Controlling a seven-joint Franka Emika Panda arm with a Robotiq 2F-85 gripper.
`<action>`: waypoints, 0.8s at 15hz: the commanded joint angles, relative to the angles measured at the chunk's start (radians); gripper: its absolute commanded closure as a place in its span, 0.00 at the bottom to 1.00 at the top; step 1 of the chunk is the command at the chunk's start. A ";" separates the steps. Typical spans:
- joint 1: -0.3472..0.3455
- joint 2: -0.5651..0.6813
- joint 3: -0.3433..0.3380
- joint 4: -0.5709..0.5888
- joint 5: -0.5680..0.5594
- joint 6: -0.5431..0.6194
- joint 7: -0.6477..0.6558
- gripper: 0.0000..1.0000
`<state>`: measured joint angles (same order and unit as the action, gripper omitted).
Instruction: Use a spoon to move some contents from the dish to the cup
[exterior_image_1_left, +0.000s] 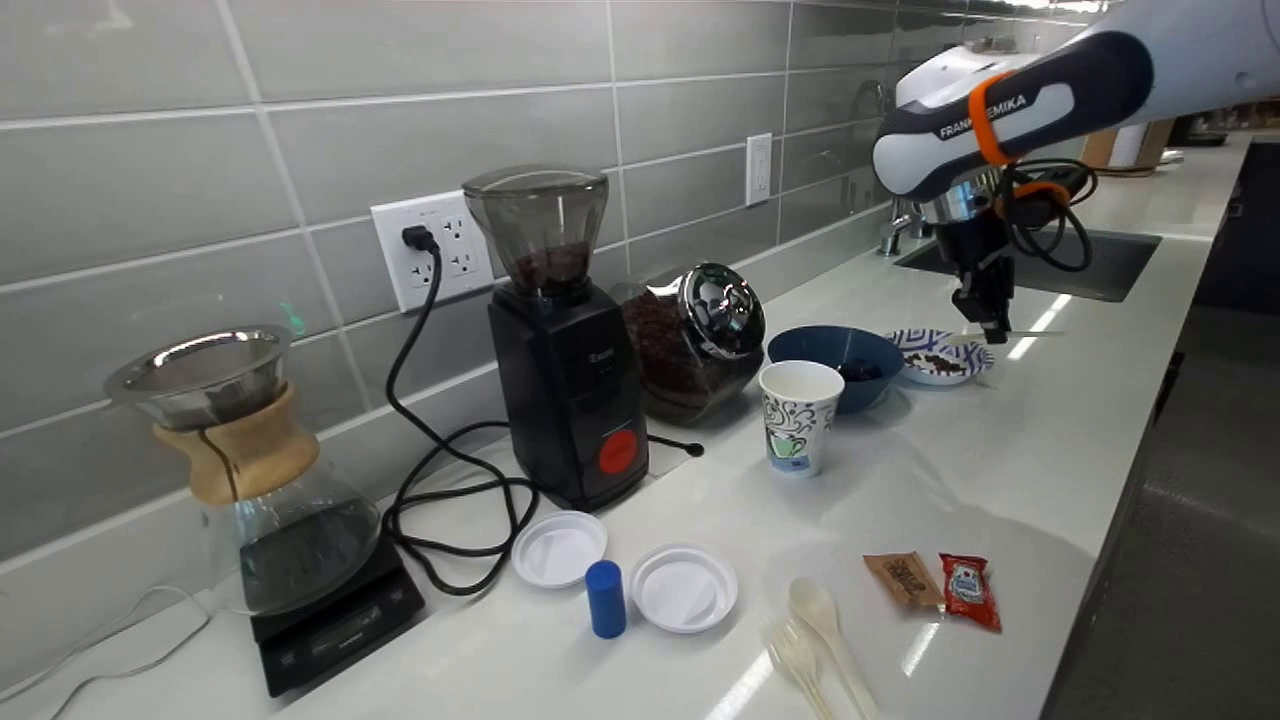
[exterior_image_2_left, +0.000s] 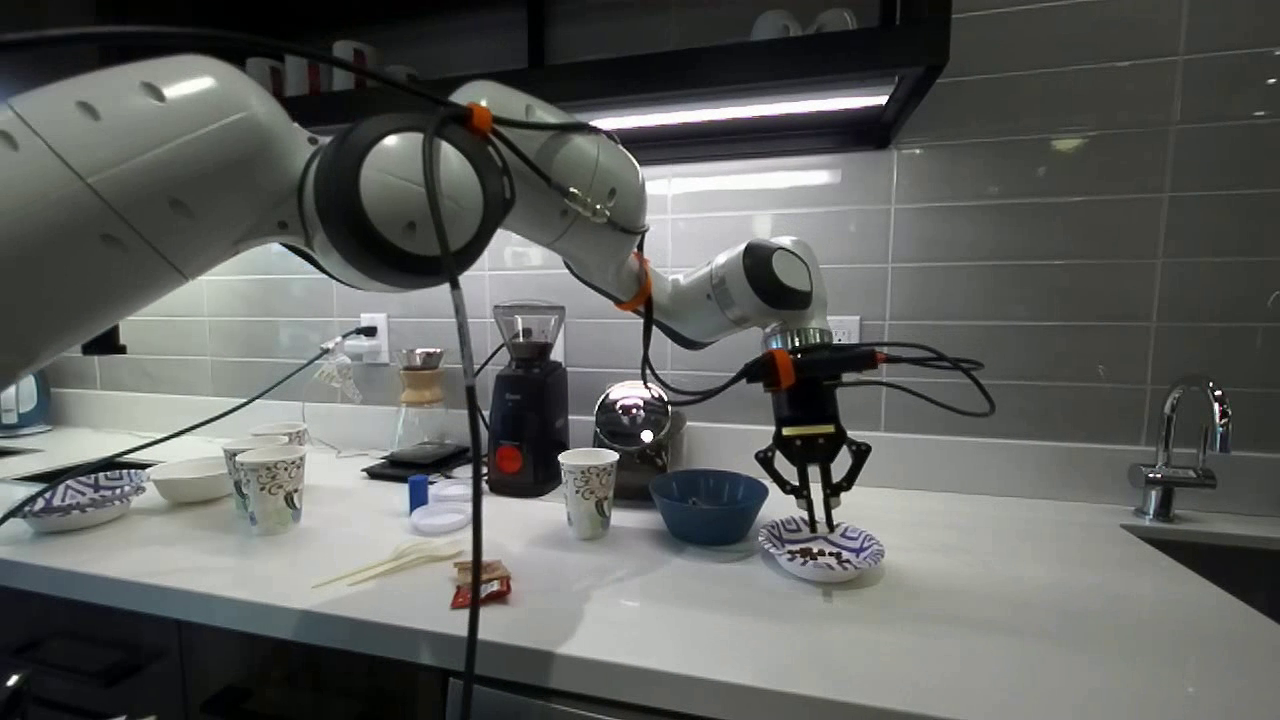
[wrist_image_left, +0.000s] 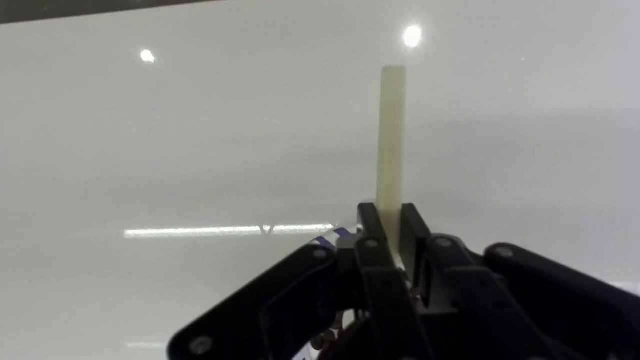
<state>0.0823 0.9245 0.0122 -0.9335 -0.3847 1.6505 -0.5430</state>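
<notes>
spoon (wrist_image_left: 391, 140) was at the dish (exterior_image_2_left: 858, 545), fingers (wrist_image_left: 414, 227) pinching its handle, free end toward 12 o'clock in wrist view. in an exterior view, cup (exterior_image_2_left: 588, 495) stood around 9 o'clock from dish.

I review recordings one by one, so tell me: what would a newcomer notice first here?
Probably the white Franka arm stretching across an exterior view, its gripper pointing down at the purple-patterned dish. Next, the pale spoon handle it grips, near the wrist view's middle. Then the black coffee grinder, near an exterior view's middle.
</notes>
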 joint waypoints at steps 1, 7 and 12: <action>0.011 0.114 -0.007 0.161 0.008 -0.051 -0.049 0.97; 0.008 0.193 -0.005 0.245 -0.006 0.017 -0.069 0.97; 0.003 0.219 0.007 0.292 0.012 0.014 -0.085 0.61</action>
<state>0.0876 1.1011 0.0101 -0.7219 -0.3847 1.6736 -0.5986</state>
